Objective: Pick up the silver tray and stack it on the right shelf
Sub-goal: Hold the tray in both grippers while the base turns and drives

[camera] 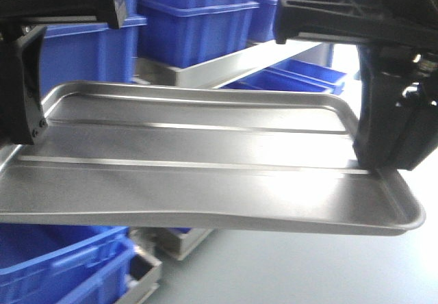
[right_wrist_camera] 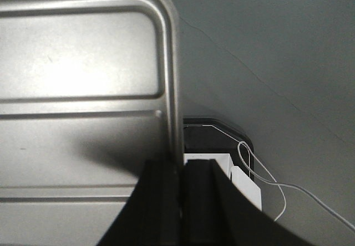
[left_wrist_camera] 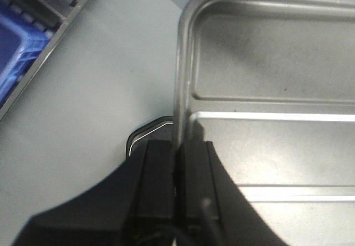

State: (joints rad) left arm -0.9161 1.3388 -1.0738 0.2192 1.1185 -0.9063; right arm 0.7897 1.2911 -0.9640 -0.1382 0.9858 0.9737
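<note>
Carrying the silver tray [camera: 205,174] in the air, one arm on each short end.
Left gripper [left_wrist_camera: 178,165] is clenched on the rim, jaws pinching the raised lip from inside and outside, and right gripper [right_wrist_camera: 178,174] is clamped the same way on the opposite rim. The tray hangs roughly level between them, clear of the grey floor [camera: 308,270] below. Blue bins [camera: 198,23] stand beyond the grippers; the right shelf I can't make out. This looks like the transport step. Next, both arms must travel right together, holding the tray level, then lower it onto the rails.
</note>
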